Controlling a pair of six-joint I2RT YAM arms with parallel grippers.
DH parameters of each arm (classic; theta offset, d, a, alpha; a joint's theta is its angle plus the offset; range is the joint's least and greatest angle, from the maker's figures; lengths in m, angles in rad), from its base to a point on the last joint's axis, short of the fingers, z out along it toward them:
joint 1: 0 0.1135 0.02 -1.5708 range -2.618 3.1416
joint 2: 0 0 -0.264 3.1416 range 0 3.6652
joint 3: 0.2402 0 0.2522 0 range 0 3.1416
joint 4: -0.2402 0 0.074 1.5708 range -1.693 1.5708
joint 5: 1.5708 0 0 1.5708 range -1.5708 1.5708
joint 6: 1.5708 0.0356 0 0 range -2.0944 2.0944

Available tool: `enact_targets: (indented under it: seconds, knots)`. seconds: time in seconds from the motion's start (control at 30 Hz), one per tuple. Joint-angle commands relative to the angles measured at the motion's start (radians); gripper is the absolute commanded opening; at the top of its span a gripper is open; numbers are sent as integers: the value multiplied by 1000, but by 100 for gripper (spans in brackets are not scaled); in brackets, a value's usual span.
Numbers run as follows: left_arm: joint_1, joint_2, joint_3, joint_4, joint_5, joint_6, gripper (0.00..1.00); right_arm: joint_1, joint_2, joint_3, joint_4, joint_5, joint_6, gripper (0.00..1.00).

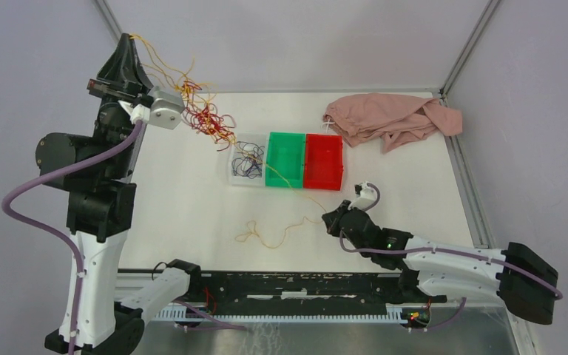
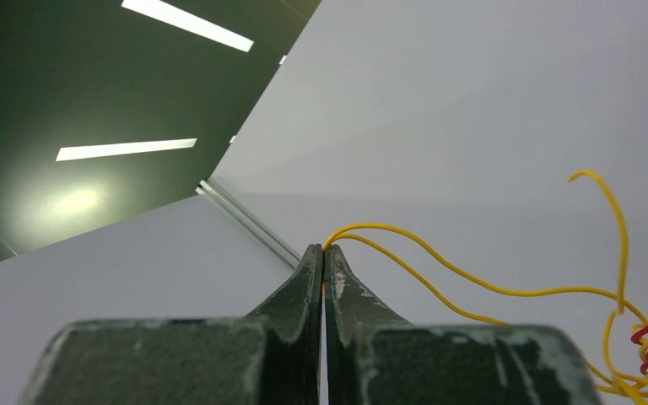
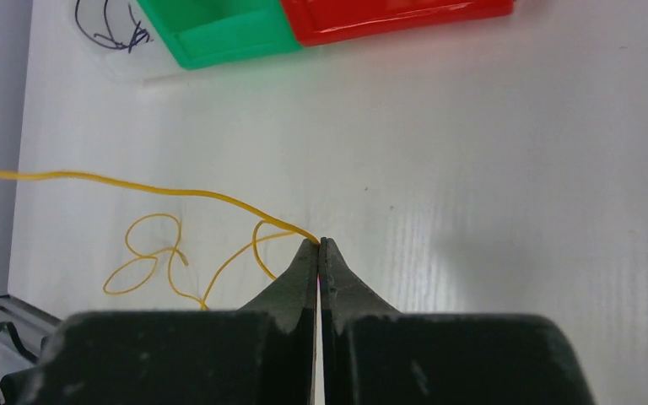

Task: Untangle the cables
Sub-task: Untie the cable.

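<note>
A robotics lab test cell: a white table is boxed in by pale walls on aluminium rails; a left arm and a right arm are bolted to a black rail. Strip lights glow on a dark ceiling.

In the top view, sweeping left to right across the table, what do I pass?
Cable tangle → clear tray → green tray → red tray → pink cloth. The loose yellow cable is left out because it runs across the same span as the trays.
</note>
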Motion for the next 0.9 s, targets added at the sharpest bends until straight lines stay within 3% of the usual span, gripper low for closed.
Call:
enact_targets:
  seconds: [0.0, 0.17, 0.3, 0.43, 0.63, 0.73, 0.87]
  knots:
    - [1, -28, 36, 79, -60, 57, 3, -9, -140, -7, -256, 152, 93, 0]
    - [1, -84, -89, 39, -61, 94, 3, -37, -352, 57, -566, 259, 124, 0]
    - [0, -74, -158, 160, -200, 226, 3, -83, -564, 141, -896, 398, 222, 0]
    - [1, -55, -137, 132, -248, 232, 3, -103, -726, 174, -1019, 462, 258, 0]
    - [0, -25, -116, 35, -287, 271, 3, -106, -585, 287, -1212, 524, 295, 0]
    - [2, -13, -106, 32, -326, 234, 3, -106, -600, 284, -1176, 520, 284, 0]
    - [2, -75, -121, -217, -125, 97, 3, -105, -630, 232, -889, 445, 62, 0]
